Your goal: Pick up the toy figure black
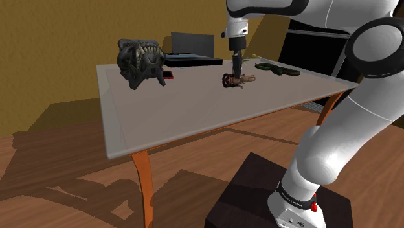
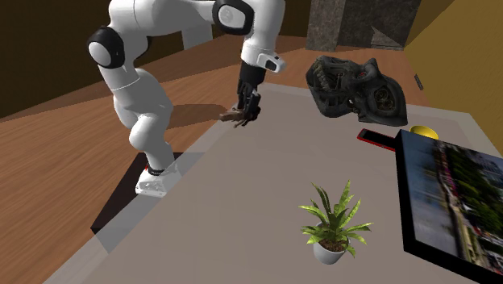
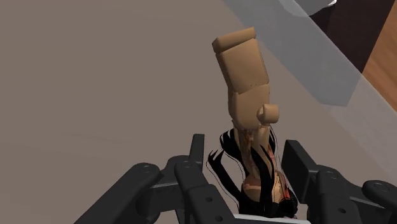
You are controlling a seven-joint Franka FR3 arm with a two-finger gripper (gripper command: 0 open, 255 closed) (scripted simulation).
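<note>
Down low with the hand point(image 3: 247, 156), open, flanking the figure point(image 3: 245, 83) at its dark-haired head, gripping nothing yet. Lies flat on the bench point(image 1: 168, 116), near the arm-side edge. Looks light, stiff, narrow; best pinched across the torso, hair maybe slippery. From the wrist, slim gaps either side; from the shoulder, gaps unreadable, bench contact plain.
</note>
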